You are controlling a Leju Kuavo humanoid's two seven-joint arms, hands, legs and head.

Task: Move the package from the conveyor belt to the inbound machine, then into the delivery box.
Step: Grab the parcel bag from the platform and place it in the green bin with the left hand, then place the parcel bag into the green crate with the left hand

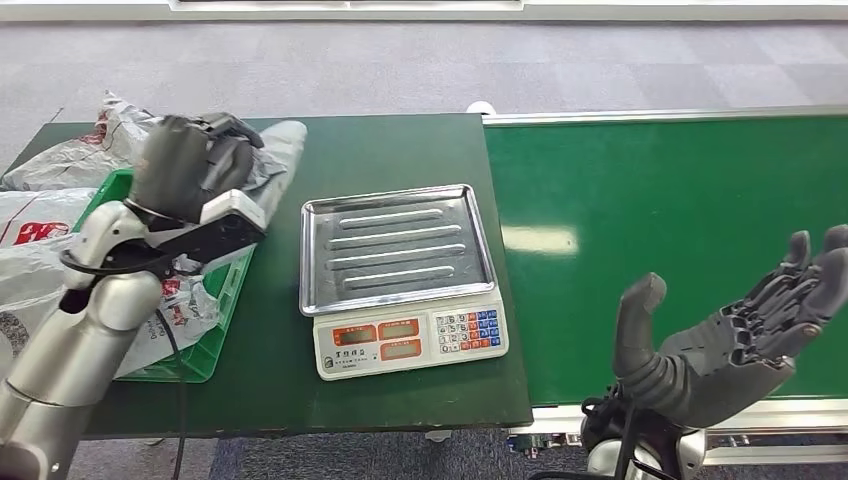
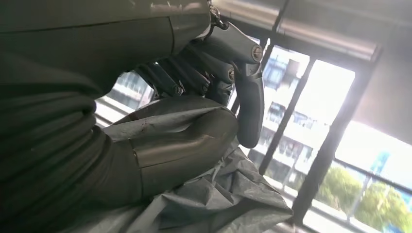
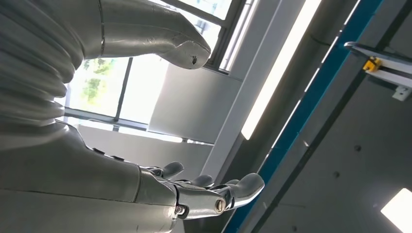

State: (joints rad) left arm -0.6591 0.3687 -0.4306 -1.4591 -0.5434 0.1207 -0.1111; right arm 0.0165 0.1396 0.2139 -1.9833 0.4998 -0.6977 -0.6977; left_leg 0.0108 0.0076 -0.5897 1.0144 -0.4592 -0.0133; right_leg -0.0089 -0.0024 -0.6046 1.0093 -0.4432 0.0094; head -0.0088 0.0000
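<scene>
The left hand (image 1: 190, 165) is raised over the far end of the green crate (image 1: 205, 355), its fingers and thumb closed around the grey plastic package (image 1: 280, 150). In the left wrist view the thumb (image 2: 194, 141) presses into the crinkled grey film of the package (image 2: 228, 194) while the darker fingers (image 2: 194, 73) curl over it from the other side. The package hangs at the far left of the dark green table (image 1: 400, 150), above the crate's back edge and beside other plastic mailer bags (image 1: 40, 240) that lie in and around the crate.

The right hand (image 1: 730, 340) is held palm up over the near edge of the green conveyor belt (image 1: 680, 200), fingers apart and holding nothing; the right wrist view shows the same spread fingers (image 3: 243, 187) against the ceiling.

Between the two hands, on the table, stands an electronic scale (image 1: 400, 275) with a bare steel tray, its display and keypad facing the robot. It sits just beside the belt's left end.
</scene>
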